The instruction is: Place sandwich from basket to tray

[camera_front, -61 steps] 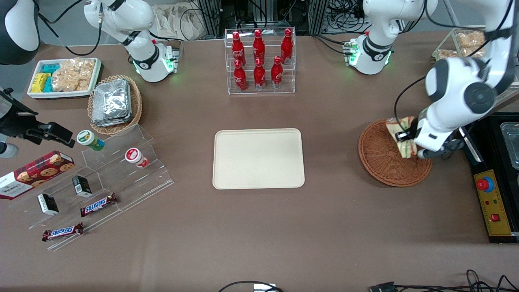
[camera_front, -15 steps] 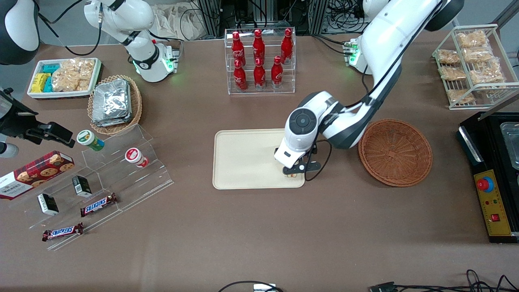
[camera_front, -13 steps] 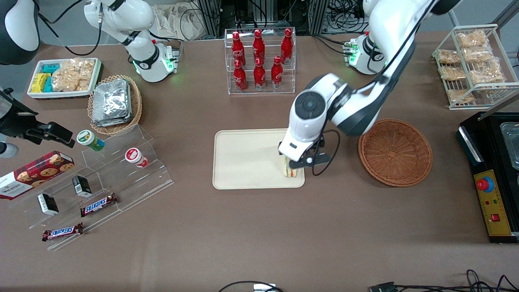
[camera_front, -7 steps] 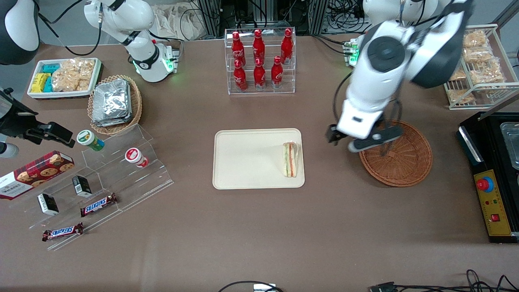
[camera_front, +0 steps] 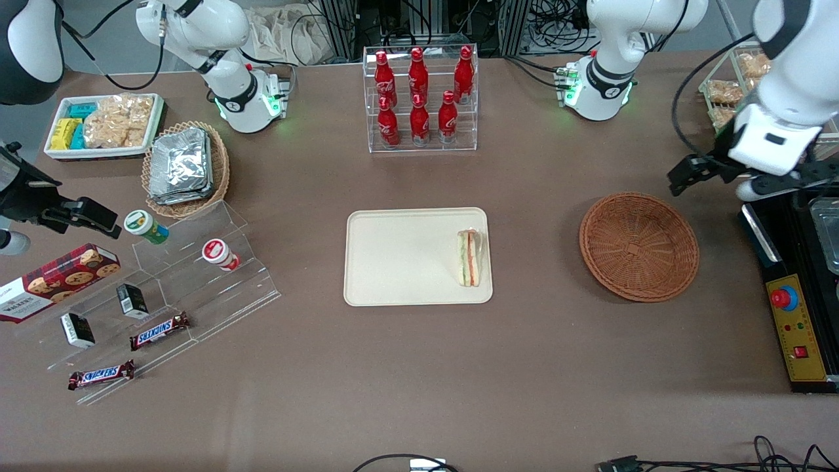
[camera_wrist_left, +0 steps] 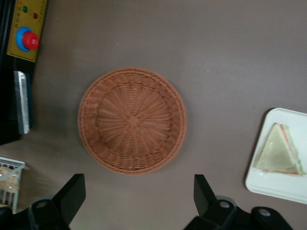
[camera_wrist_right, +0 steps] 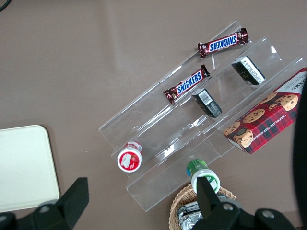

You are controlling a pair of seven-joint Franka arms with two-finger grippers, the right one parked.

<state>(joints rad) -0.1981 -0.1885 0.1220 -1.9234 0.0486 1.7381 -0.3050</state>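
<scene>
The sandwich (camera_front: 469, 258), a clear-wrapped wedge with green and orange layers, lies on the cream tray (camera_front: 400, 262) at the edge nearest the basket; the left wrist view also shows the sandwich (camera_wrist_left: 279, 151) by the middle of that edge. The round reddish-brown basket (camera_front: 639, 246) holds nothing, as the wrist view of the basket (camera_wrist_left: 132, 120) confirms. My left gripper (camera_front: 737, 180) hangs high, a little farther from the front camera than the basket and toward the working arm's end. The gripper (camera_wrist_left: 136, 196) is open with nothing between its fingers.
A clear rack of red bottles (camera_front: 419, 98) stands farther back than the tray. A wire rack of snack bags (camera_front: 724, 98) and a black unit with a red button (camera_front: 784, 298) are near the gripper. Acrylic steps with snacks (camera_front: 164, 288) lie toward the parked arm's end.
The gripper carried the sandwich from the basket to the tray, let it go, then rose and swung back past the basket toward the working arm's end.
</scene>
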